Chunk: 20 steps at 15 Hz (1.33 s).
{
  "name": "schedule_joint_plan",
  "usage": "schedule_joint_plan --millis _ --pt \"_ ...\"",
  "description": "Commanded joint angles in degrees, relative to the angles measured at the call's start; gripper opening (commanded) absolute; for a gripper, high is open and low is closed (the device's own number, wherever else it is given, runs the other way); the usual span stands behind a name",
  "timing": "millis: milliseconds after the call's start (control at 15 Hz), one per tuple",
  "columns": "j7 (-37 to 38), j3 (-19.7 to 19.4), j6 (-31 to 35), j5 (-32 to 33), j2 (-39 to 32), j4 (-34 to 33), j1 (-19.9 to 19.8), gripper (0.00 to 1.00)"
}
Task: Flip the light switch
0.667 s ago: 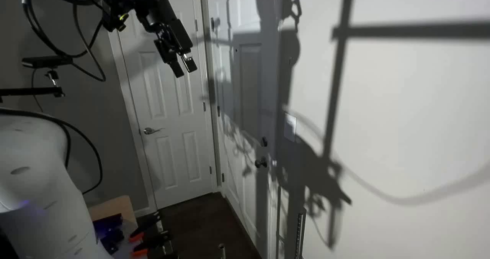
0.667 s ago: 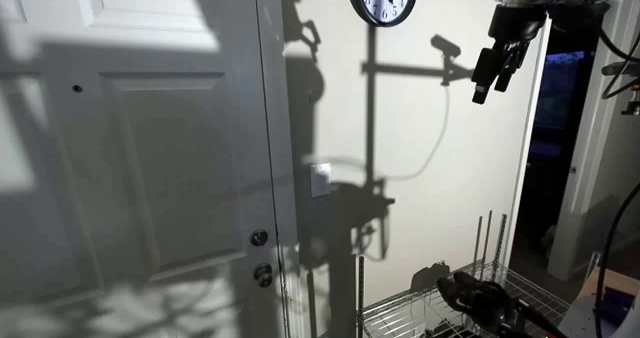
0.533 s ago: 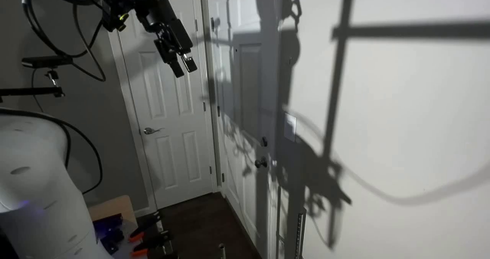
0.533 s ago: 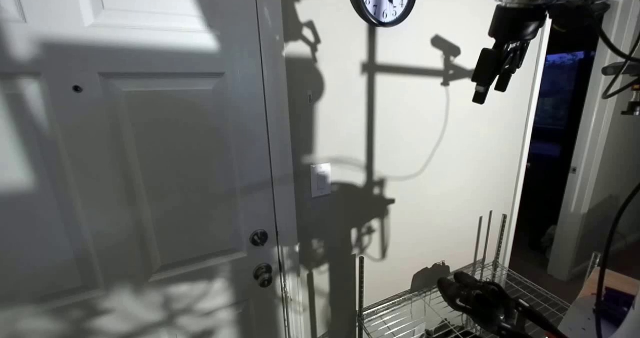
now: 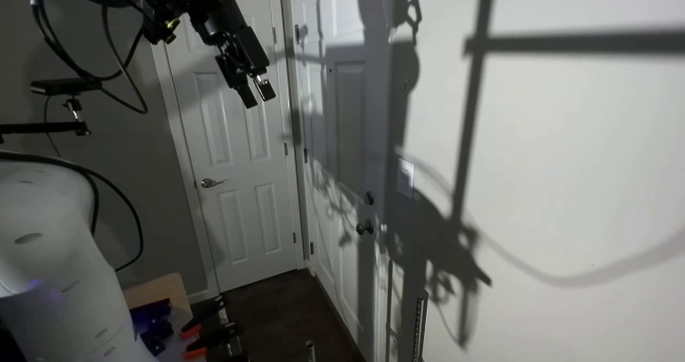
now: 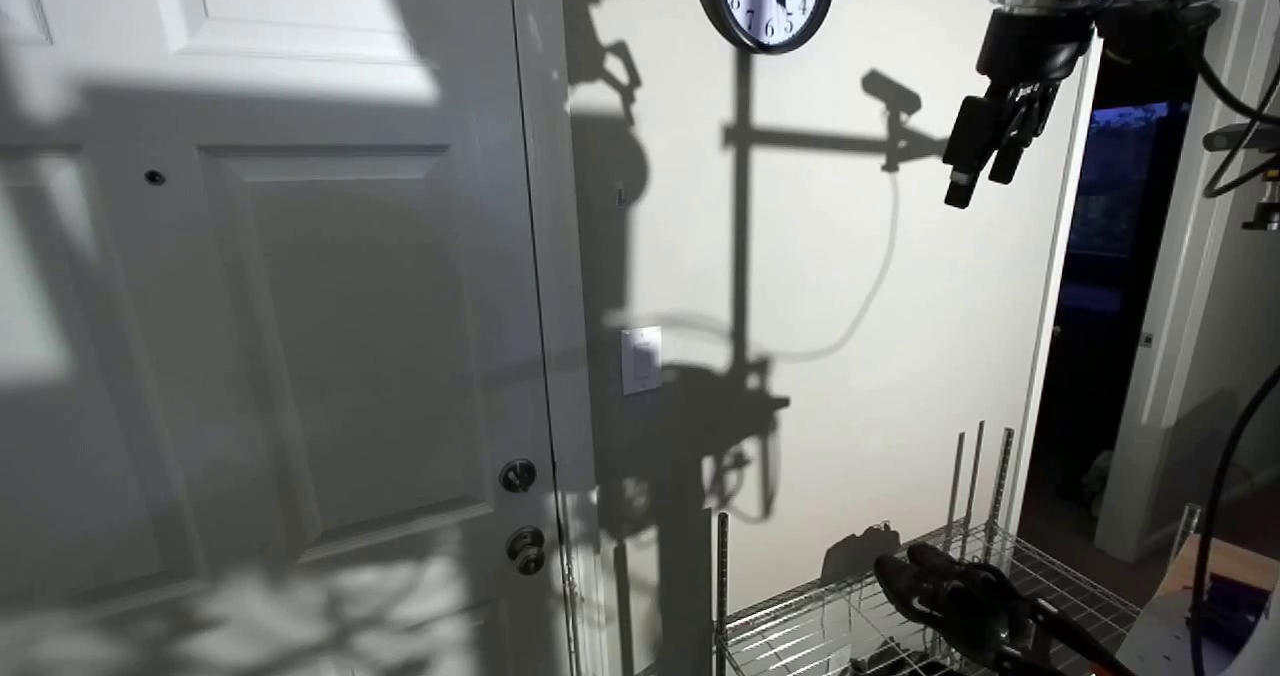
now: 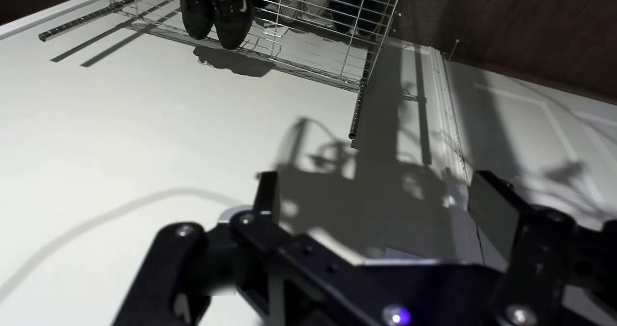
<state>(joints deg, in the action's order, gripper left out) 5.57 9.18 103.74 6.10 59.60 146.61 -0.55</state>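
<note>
The light switch is a white wall plate with a flat rocker, on the wall right of the door frame in both exterior views point(image 5: 405, 178) point(image 6: 642, 360). In the wrist view only a sliver of the plate point(image 7: 399, 254) shows above the gripper's body; the rest is hidden. My black gripper point(image 5: 259, 98) hangs tilted downward, higher than the switch and well apart from it. In an exterior view the gripper point(image 6: 980, 186) is at the upper right. In the wrist view the gripper point(image 7: 375, 181) has its two fingers wide apart with nothing between them.
A white door point(image 6: 340, 306) with a knob point(image 6: 525, 550) and deadbolt stands left of the switch. A wire rack point(image 6: 790, 636) with upright posts and shoes point(image 7: 231, 17) stands below, against the wall. A round clock point(image 6: 768, 1) hangs above. Cables point(image 5: 107, 78) loop by the arm.
</note>
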Motion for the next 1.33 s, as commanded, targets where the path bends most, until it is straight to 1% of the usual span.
schedule_joint_plan --millis 0,733,867,1067,1267 --pt "0.6 -0.5 -0.1 0.6 -0.2 -0.1 0.8 1.00" --pt "0.6 -0.5 -0.1 0.6 -0.2 -0.1 0.8 1.00" --pt "0.7 -0.4 1.1 0.2 -0.7 0.1 1.1 1.00" --pt "1.4 0.5 5.0 -0.7 -2.7 0.2 1.9 1.00" --pt "2.5 2.3 13.1 -1.5 -7.2 0.0 3.0 1.00"
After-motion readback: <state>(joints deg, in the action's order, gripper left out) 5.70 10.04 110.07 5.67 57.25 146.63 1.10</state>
